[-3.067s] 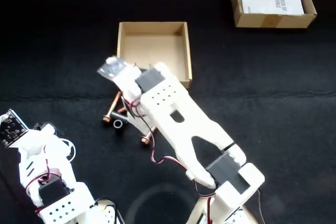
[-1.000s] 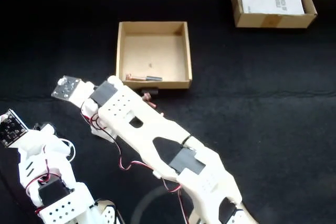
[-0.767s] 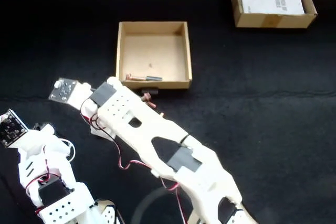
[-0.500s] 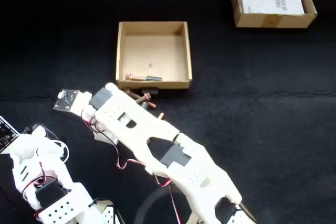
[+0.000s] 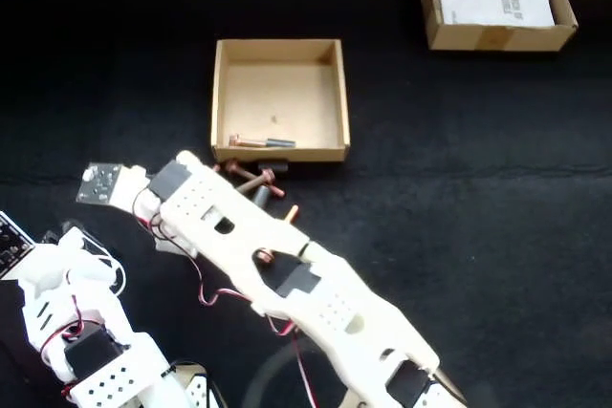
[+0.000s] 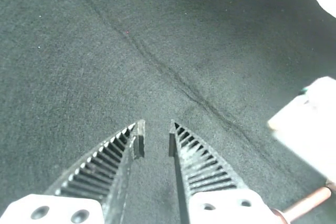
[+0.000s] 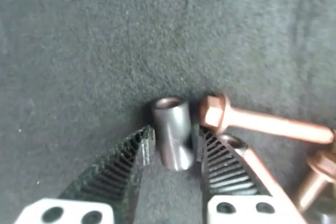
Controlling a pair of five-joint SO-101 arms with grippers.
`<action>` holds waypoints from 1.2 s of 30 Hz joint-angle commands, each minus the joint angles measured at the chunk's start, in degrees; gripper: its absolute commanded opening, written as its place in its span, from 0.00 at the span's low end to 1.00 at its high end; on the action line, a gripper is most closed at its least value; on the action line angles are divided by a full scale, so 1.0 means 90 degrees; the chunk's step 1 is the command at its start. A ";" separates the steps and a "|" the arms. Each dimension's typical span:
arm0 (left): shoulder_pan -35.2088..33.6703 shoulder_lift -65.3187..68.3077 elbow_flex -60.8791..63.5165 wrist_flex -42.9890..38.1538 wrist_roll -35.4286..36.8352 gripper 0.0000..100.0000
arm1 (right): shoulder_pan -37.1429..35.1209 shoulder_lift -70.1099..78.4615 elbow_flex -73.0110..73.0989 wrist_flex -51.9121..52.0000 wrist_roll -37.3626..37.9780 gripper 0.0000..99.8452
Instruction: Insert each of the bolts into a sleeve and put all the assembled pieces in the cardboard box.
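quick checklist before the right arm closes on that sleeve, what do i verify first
1. Sleeve sits between the open jaws of the right gripper: ok.
2. Bolt clear of the grasp: cannot tell, its head lies right beside the sleeve.
3. Left gripper empty, jaws open, ready to take a part: ok.
4. Cardboard box has room: ok, one assembled piece lies along its near wall.

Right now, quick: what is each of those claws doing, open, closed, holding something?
Left gripper: open, holding nothing.
Right gripper: open, straddling a sleeve, not yet clamped on it.
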 commanded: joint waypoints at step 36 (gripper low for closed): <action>0.0308 0.0015 0.0103 0.0078 0.0029 0.10 | 0.1187 -0.0620 -0.5827 0.2408 -0.1582 0.01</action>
